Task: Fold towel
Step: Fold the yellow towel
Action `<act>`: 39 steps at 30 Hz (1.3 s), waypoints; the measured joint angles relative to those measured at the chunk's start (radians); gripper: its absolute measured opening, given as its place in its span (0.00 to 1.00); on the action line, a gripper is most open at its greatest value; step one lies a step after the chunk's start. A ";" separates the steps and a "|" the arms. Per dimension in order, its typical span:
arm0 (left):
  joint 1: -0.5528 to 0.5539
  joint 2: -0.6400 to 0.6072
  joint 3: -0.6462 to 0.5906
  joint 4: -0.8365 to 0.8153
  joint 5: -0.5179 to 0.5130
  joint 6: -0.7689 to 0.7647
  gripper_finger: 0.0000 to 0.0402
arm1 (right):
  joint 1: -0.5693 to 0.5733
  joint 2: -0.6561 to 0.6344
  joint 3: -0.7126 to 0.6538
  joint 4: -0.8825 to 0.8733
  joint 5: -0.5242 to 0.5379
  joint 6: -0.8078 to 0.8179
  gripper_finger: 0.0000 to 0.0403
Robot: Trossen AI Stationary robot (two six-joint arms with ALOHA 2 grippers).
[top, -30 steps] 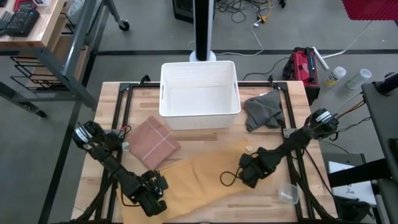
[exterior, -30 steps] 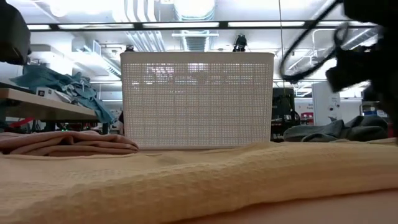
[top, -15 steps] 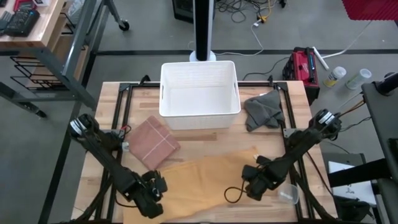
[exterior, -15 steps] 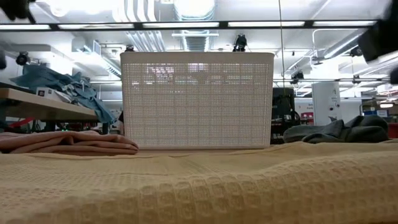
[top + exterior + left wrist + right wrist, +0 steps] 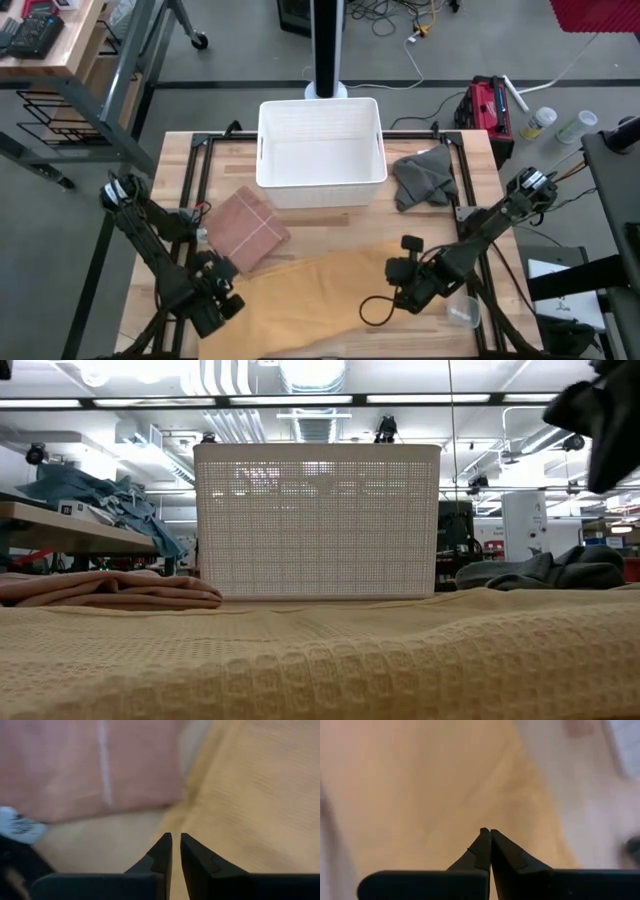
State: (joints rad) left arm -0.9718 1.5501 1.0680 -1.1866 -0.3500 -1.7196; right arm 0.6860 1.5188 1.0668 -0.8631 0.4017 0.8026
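Observation:
The yellow waffle towel (image 5: pixel 330 290) lies spread flat across the near half of the table and fills the foreground of the low view (image 5: pixel 320 660). My left gripper (image 5: pixel 220 296) hovers shut over the towel's left edge, with its tips (image 5: pixel 176 838) above that edge. My right gripper (image 5: pixel 402 288) hovers shut over the towel's right part, tips (image 5: pixel 489 833) together with nothing between them. In the low view both grippers show only as dark shapes high up, the right gripper (image 5: pixel 605 415) at the top right.
A white mesh basket (image 5: pixel 320 140) stands at the far middle. A folded pink towel (image 5: pixel 246 228) lies left of centre and a crumpled grey cloth (image 5: pixel 420 178) at the far right. A small clear cup (image 5: pixel 462 312) sits near the right front, close to my right arm.
My left gripper has gone up and toward the table's left edge, off the towel's near left part. My right gripper went toward the near edge, then rose. The towel's near edge now lies flatter and closer to the near edge.

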 joint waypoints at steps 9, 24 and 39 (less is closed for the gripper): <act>0.025 -0.037 -0.004 -0.108 0.001 -0.267 0.18 | -0.098 0.002 0.048 -0.024 0.273 -0.177 0.00; 0.024 -0.035 -0.164 0.031 0.238 -0.467 0.30 | -0.207 0.002 0.074 -0.160 0.280 -0.174 0.03; -0.019 -0.037 -0.236 0.218 0.443 -0.468 0.27 | -0.234 0.007 0.074 -0.149 0.255 -0.058 0.16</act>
State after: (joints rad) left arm -0.9905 1.5131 0.8321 -0.9686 0.0926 -2.1876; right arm 0.4519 1.5261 1.1404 -1.0122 0.6572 0.7444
